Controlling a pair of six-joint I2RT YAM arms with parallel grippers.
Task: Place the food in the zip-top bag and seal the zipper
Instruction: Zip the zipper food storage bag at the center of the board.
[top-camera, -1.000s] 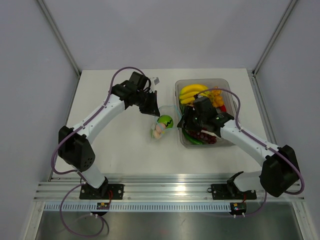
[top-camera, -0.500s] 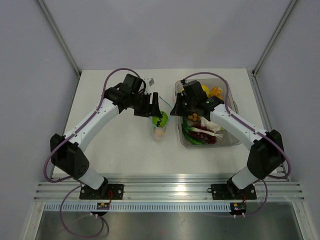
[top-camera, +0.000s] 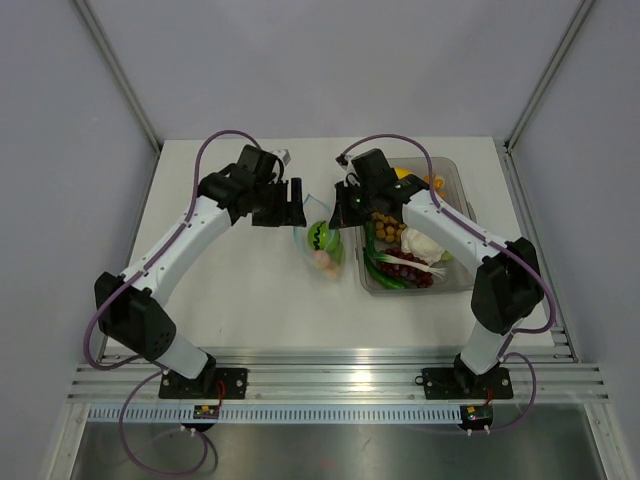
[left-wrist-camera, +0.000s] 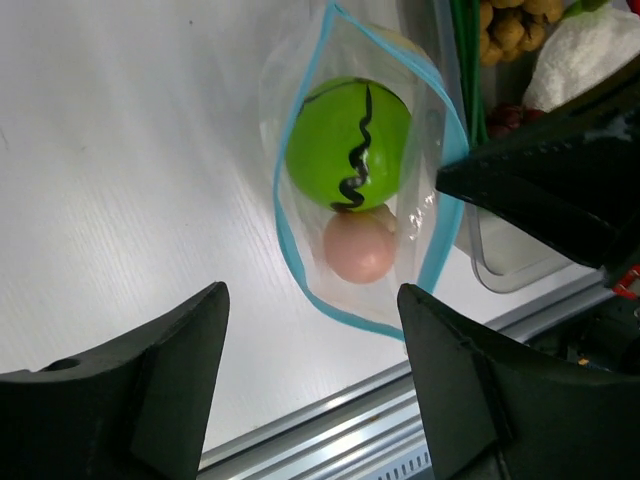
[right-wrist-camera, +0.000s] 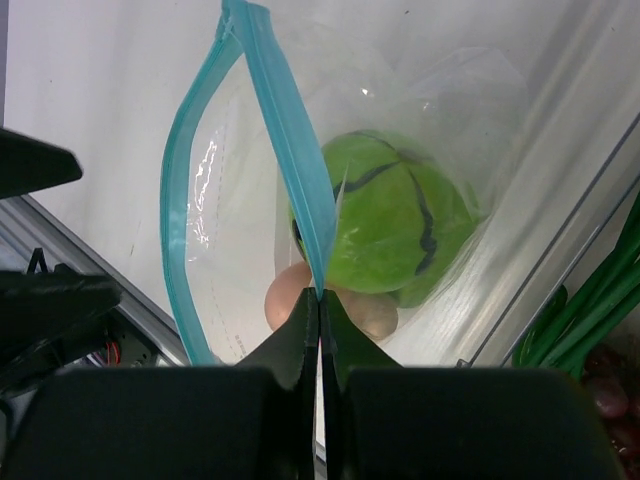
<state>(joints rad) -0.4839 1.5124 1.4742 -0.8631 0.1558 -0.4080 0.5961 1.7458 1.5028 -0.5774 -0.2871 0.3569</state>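
The zip-top bag (top-camera: 325, 248) lies on the white table between my two grippers, with the food inside: a bright green round piece (left-wrist-camera: 348, 143) and a pinkish peach-like piece (left-wrist-camera: 359, 245). Its mouth gapes, the two light-blue halves of the zipper (right-wrist-camera: 288, 150) standing apart. My right gripper (right-wrist-camera: 320, 296) is shut on one zipper strip at the bag's right edge. My left gripper (left-wrist-camera: 312, 300) stands open just left of the bag (left-wrist-camera: 300, 180), touching nothing. From above, the left gripper (top-camera: 297, 205) and right gripper (top-camera: 338, 212) face each other across the bag's mouth.
A rigid clear tub (top-camera: 410, 290) stands right of the bag, holding grapes (top-camera: 408, 270), a white cauliflower (top-camera: 420, 243), green stalks and orange pieces. The table's near edge with a metal rail (top-camera: 330, 380) runs along the front.
My left gripper let go of the bag, opened and drew back to the left. My right arm swung from over the tub to the bag and shut on the zipper strip.
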